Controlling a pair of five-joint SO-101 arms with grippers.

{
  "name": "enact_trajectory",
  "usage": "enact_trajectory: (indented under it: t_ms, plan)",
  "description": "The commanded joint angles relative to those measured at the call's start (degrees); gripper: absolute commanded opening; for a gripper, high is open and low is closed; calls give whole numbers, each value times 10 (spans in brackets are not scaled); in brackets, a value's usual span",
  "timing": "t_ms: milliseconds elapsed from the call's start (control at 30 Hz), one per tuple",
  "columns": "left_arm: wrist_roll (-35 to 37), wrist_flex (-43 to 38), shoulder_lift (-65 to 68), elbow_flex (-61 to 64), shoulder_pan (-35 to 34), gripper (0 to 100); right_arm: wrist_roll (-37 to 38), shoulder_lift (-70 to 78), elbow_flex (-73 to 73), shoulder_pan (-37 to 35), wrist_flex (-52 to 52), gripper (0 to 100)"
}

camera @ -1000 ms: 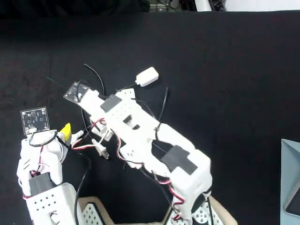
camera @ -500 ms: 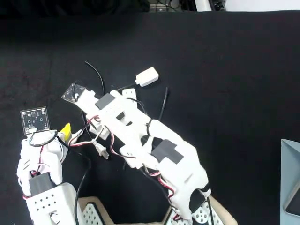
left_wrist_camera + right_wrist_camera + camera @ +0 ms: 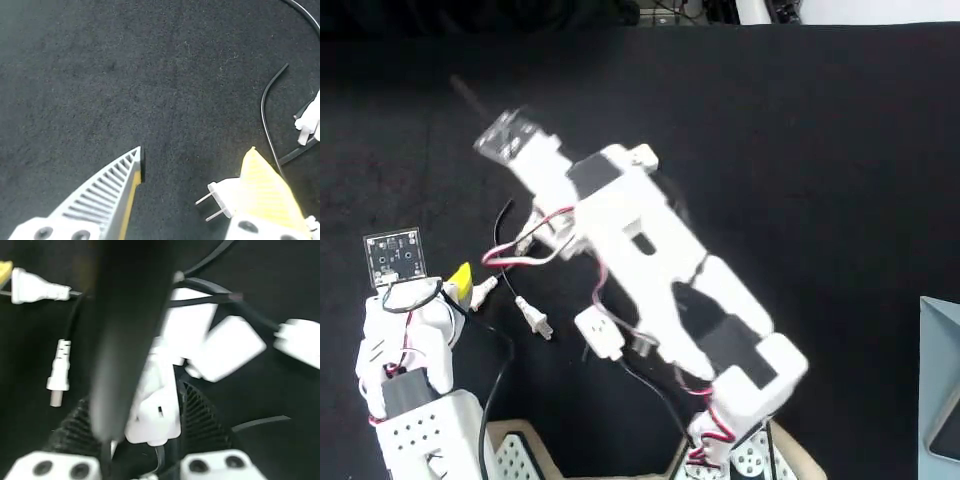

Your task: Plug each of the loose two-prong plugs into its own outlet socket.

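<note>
Left fingers (image 3: 120, 180): spread wide apart and gripping nothing, with bare worktop (image 3: 820, 150) between them, at the near-left corner.
Plug by the left fingers: a white two-prong plug (image 3: 220, 197) lies just beside the yellow finger, its prongs bare.
Right fingers (image 3: 200, 420): closed on a white block (image 3: 152, 412) that sits between the two ribbed pads. A blurred dark cable (image 3: 125, 340) crosses in front.
Right arm (image 3: 640, 250): stretches from the near edge diagonally toward the far-left part of the worktop.
Second plug (image 3: 533, 317): lies unplugged between the two arms, toward the near edge.
Outlet socket (image 3: 600, 333): white with its slots facing up, just beside the right arm near the near edge. I cannot tell whether it lies flat or hangs.
</note>
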Motion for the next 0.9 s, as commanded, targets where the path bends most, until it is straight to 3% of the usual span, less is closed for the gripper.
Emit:
enact_trajectory:
  t_ms: [0, 200, 433, 667, 867]
  plan:
    - [2, -4, -5, -7, -1, 314, 47, -56, -36, 55, 4, 12]
    - [2, -4, -5, -7, -1, 314, 169, -31, -47, 146, -100, 11]
    - [2, -4, -5, -6, -1, 314, 320, 75, -49, 168, -289, 11]
    - [2, -4, -5, -6, -1, 314, 340, 178, -49, 166, -479, 15]
    - [2, -4, -5, -6, -1, 314, 338, 235, -72, 163, -545, 31]
